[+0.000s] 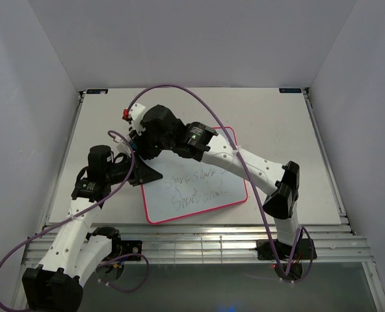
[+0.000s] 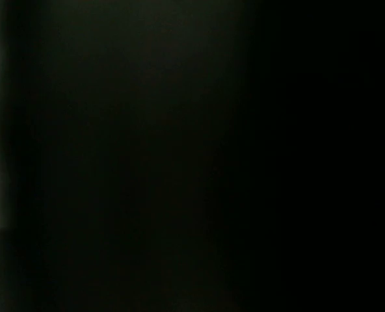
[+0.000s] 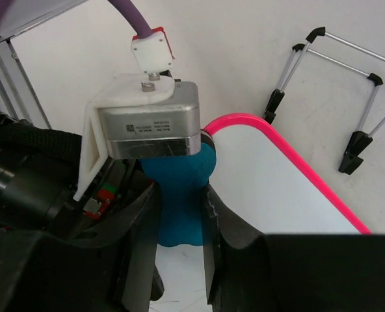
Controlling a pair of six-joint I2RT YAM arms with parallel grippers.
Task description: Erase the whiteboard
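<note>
- Black fingers (image 3: 212,260) of the right gripper (image 3: 179,253) fill the near part of the right wrist view; they are closed on a blue eraser (image 3: 179,195), which stands between them.
- Just above the eraser, in the same view, sits a grey metal camera block (image 3: 150,123) in a white bracket, with a purple cable (image 3: 135,16) going into a red and white plug on top. It seems to belong to the left wrist.
- To the right of the eraser lies the whiteboard (image 3: 270,188); its pink frame curves around one rounded corner. This part of the board is white, without writing.
- Beyond the board, on the table (image 3: 244,52), lies a thin wire stand (image 3: 322,78) with black ends.
- From above, the whiteboard (image 1: 199,188) lies flat near the middle of the table (image 1: 277,117), a little tilted, with dark handwriting across its centre.
- Right gripper (image 1: 135,140) reaches over the far left corner of the board, well left of its own base.
- Left gripper (image 1: 137,166) is at the left edge of the board, close to the right one. I cannot tell if it is open or closed, because the arms hide it from above.
- Left wrist view is almost fully dark; only a pale strip shows at its left edge.
</note>
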